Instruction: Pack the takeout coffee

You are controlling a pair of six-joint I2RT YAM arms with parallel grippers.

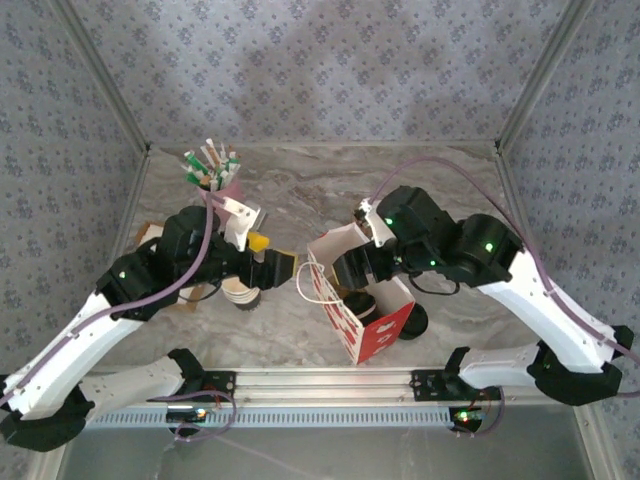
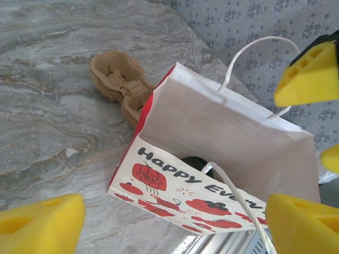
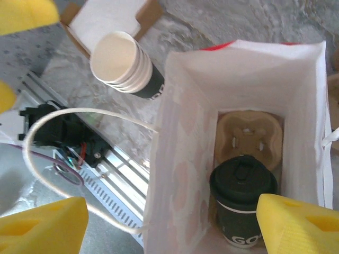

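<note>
Layout of the counter [image 1: 300, 190]. A bag [image 1: 375, 335] stands right of centre, towards the near edge, mouth upward. At the bottom of the bag lies a cup carrier [image 3: 249, 132], and the takeout coffee [image 3: 243, 182] sits upright in one of its sockets. A second carrier [image 2: 119, 79] lies on the counter just behind the bag. Left of the bag, apart from it, stands a stack of cups [image 1: 240, 293]; an open box [image 3: 100, 21] lies left of that stack. A cup of sachets [image 1: 212, 172] stands at the far left.
</note>
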